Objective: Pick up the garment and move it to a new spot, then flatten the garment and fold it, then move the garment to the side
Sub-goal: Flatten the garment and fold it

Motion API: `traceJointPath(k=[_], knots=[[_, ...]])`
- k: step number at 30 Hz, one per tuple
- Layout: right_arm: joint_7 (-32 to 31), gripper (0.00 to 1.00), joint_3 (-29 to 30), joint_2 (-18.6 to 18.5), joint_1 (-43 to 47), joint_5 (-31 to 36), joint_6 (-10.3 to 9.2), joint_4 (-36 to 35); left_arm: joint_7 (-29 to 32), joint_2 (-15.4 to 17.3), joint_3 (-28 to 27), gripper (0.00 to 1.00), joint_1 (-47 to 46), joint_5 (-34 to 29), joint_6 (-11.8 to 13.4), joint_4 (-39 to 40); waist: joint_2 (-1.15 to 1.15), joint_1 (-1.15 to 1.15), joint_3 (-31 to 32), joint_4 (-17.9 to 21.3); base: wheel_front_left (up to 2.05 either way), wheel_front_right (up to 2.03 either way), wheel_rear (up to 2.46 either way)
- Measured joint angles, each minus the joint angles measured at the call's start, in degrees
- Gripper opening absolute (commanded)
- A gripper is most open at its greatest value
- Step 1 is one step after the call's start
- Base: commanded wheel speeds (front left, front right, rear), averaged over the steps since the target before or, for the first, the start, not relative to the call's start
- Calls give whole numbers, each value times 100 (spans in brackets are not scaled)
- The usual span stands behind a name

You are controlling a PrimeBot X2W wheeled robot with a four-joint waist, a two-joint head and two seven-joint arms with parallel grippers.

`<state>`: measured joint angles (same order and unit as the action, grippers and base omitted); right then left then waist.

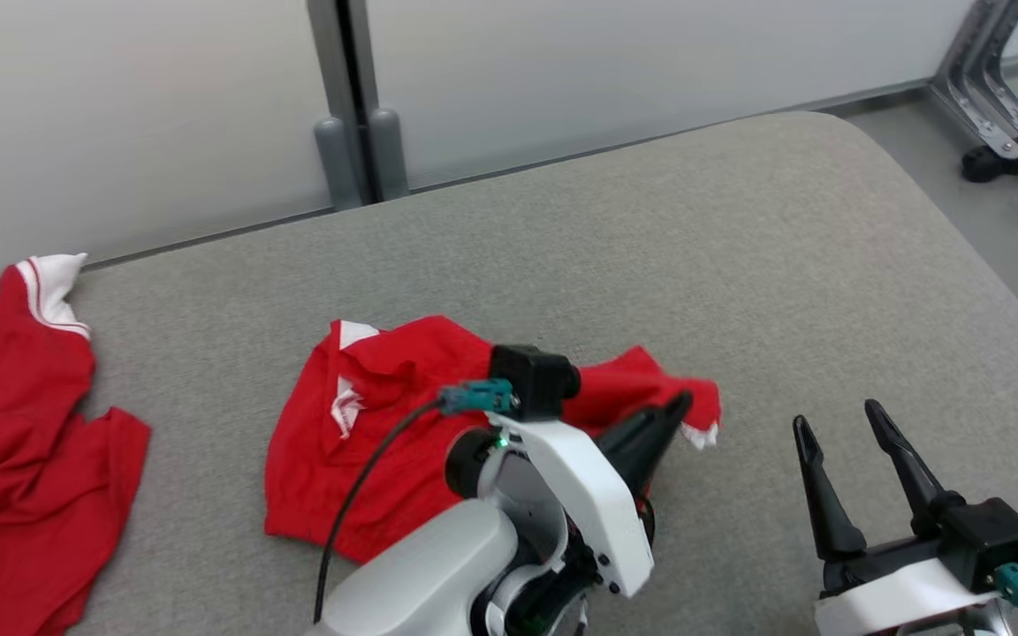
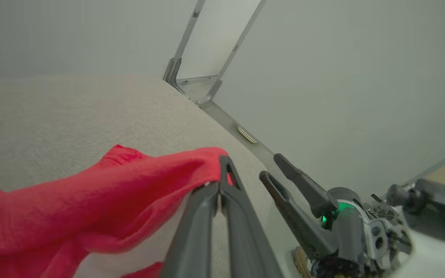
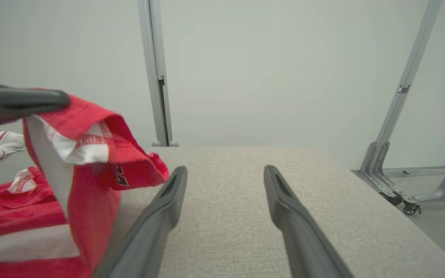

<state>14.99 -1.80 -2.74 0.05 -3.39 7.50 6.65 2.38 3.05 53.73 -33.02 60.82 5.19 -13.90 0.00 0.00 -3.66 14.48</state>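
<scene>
Finding 1, grip. The left claw [image 1: 679,408] is clamping, fingers together, on the right-hand edge of the red garment [image 1: 359,442]. In the left wrist view the cloth is emerging from between the shut tips [image 2: 222,170] and draping away to that view's left. The right wrist view is showing the pinched edge raised clear of the grey surface [image 1: 650,247], with a white-trimmed hem hanging under the fingers.

Finding 2, the other arm. The right claw [image 1: 836,420] is standing with its fingers apart and holding nothing. It is sitting to the right of the garment, near the lifted corner but not touching it.

Finding 3, the governing relation. The garment's long axis is running left to right across the head view. Its bulk is lying on the surface to the left of the left claw, and only the right end is being lifted. Bare surface is lying to the right and beyond. Judgement: any carry to a new spot is turning on the left arm, which has the cloth already. The right claw is the nearer free one to the hanging hem, should a second hold be wanted.

Finding 4, hazard. A second red garment [image 1: 14,424] is lying well apart at the far left.
</scene>
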Motion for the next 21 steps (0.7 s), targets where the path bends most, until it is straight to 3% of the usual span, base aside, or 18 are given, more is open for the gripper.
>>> traceJointPath(k=[2,4,5,7,13,18,21], knots=[[0,100,-64,3,-127,-107,0,10,-125,-37,532,0,7,485,-15,-231,0,0,-124,241,0,0,0],[1,100,-48,-4,-147,-172,0,22,-369,-36,722,2,3,886,-13,-281,0,0,-219,395,0,0,0],[1,100,-44,-1,-167,-200,-1,26,-481,-23,802,31,-5,1158,-45,-271,0,0,-270,468,0,0,0],[0,100,-36,-2,-192,-224,-1,41,-714,-19,994,100,-29,1604,-87,-221,0,0,-362,598,0,0,0],[1,100,-12,-1,-187,-274,-1,77,-1291,-23,1486,100,-392,2876,-281,115,0,0,-543,825,0,0,0],[0,100,51,0,-180,-270,-1,83,-1456,-27,1790,100,-706,3307,-365,227,0,0,-504,741,0,0,0],[1,100,105,2,-164,-230,0,76,-1143,-30,1915,100,-715,3454,-423,261,0,0,-440,633,0,0,0]])
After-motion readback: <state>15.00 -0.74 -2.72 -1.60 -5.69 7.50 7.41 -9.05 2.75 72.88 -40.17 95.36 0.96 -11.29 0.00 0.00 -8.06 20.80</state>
